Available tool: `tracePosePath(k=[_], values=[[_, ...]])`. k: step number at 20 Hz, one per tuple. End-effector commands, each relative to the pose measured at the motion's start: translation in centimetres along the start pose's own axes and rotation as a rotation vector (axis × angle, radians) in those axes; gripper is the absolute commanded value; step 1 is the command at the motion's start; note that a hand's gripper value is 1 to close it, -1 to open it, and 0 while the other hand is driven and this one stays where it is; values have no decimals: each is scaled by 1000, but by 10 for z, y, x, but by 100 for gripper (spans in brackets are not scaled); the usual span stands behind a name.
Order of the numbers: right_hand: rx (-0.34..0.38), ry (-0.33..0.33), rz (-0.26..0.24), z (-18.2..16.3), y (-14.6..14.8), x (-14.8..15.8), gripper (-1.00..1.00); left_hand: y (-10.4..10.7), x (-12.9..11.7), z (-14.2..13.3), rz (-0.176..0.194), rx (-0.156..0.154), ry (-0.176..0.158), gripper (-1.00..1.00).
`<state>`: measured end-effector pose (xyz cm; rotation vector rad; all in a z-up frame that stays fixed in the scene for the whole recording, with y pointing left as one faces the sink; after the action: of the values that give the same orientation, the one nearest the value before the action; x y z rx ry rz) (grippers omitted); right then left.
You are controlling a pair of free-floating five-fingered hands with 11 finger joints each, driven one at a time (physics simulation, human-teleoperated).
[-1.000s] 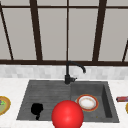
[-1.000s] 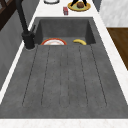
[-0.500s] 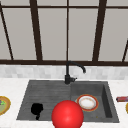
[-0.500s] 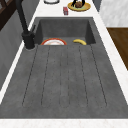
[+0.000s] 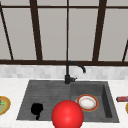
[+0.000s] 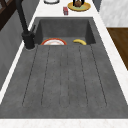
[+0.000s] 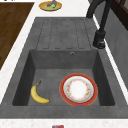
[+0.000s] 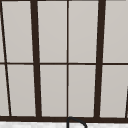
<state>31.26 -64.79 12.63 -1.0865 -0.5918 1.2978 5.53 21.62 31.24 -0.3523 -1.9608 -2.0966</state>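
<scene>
Over the left half of the sink (image 5: 50,90), above its ribbed draining part near the front edge, a black hand (image 5: 37,109) shows in the front view as a dark shape; being at the picture's left, it is the left hand, and I cannot tell whether its fingers are straight or curled, nor whether it holds anything. Just to its right, close to the camera, shows a big red ball (image 5: 67,115). Behind the ball, in the deep basin on the right, a red-rimmed plate (image 7: 78,89) lies flat on the bottom, and a banana (image 7: 38,94) lies apart from it toward the basin's front side. The black tap (image 5: 72,71) stands at the back edge. A yellow dish (image 5: 3,105) rests on the bench at the left end.
</scene>
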Motion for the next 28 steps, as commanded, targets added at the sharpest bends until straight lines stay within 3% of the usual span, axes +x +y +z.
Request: tracePosePath(k=[1, 3, 10, 14, 28], values=[[-10, 35, -29, 13, -26, 6, 100, 0, 0, 0, 0, 0, 0, 0], [-17, 39, -45, 23, -36, 11, 100, 0, 0, 0, 0, 0, 0, 0], [-4, 23, -32, 63, -74, 35, 100, 0, 0, 0, 0, 0, 0, 0], [-9, 34, 15, 78, -93, 62, 100, 0, 0, 0, 0, 0, 0, 0], [-20, 39, 14, 112, -154, 162, 100, 0, 0, 0, 0, 0, 0, 0]])
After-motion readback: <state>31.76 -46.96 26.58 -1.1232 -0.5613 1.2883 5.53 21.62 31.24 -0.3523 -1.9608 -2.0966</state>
